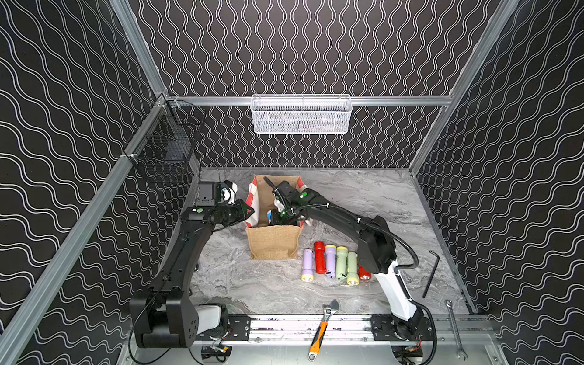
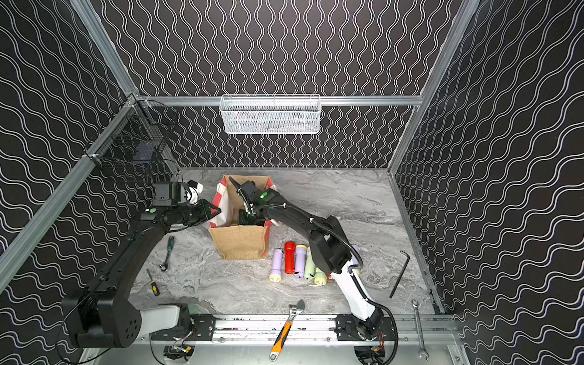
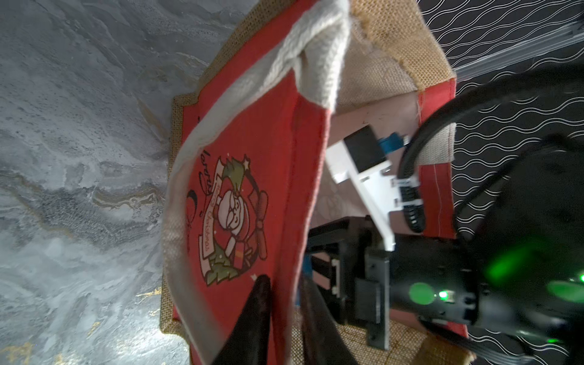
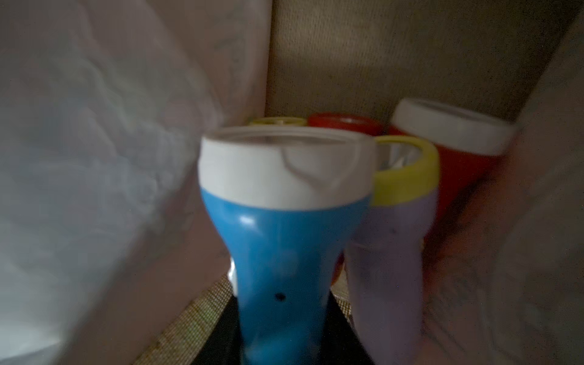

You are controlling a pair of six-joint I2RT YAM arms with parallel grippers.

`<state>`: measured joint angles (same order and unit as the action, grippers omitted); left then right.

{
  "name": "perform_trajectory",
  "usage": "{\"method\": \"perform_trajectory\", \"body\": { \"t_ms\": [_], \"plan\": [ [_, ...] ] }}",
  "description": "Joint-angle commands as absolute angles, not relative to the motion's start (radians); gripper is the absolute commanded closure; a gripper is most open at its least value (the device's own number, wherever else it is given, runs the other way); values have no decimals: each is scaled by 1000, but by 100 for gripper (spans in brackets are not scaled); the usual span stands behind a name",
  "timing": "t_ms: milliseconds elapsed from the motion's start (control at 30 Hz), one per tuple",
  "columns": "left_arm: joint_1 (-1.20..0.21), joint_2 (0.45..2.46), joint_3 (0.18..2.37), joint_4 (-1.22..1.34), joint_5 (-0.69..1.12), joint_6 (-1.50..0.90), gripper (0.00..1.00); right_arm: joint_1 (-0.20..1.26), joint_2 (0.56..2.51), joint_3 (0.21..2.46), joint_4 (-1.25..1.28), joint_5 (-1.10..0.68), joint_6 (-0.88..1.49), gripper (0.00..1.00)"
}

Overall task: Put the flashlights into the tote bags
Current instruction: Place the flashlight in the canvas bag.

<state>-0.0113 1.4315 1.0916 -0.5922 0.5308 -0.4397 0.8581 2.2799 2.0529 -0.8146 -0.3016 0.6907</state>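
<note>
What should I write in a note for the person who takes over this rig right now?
Left hand: part open around the edge of the red side wall of the tote bag, not yet shut on it.
Right hand: inside the bag, shut on the blue flashlight, not yet released.
Done: at least four other flashlights are in the bag.
Left: release the blue one. At least six loose flashlights lie in a row on the table beside the bag, one partly hidden behind the right arm.
</note>
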Motion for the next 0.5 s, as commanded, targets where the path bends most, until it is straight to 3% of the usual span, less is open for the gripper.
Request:
{"method": "perform_trajectory", "body": {
  "t_ms": [0, 200, 467],
  "plan": [
    [-10, 1428, 1085, -569, 532, -433, 78, 857, 2292, 2031, -847, -295, 718, 72],
    [-10, 1436, 1083, -565, 542, -436, 78, 862, 2305, 1994, -840, -298, 723, 68],
    [-9, 1429, 1082, -563, 537, -436, 78, 848, 2348, 2118, -907, -289, 646, 47]
  ]
}}
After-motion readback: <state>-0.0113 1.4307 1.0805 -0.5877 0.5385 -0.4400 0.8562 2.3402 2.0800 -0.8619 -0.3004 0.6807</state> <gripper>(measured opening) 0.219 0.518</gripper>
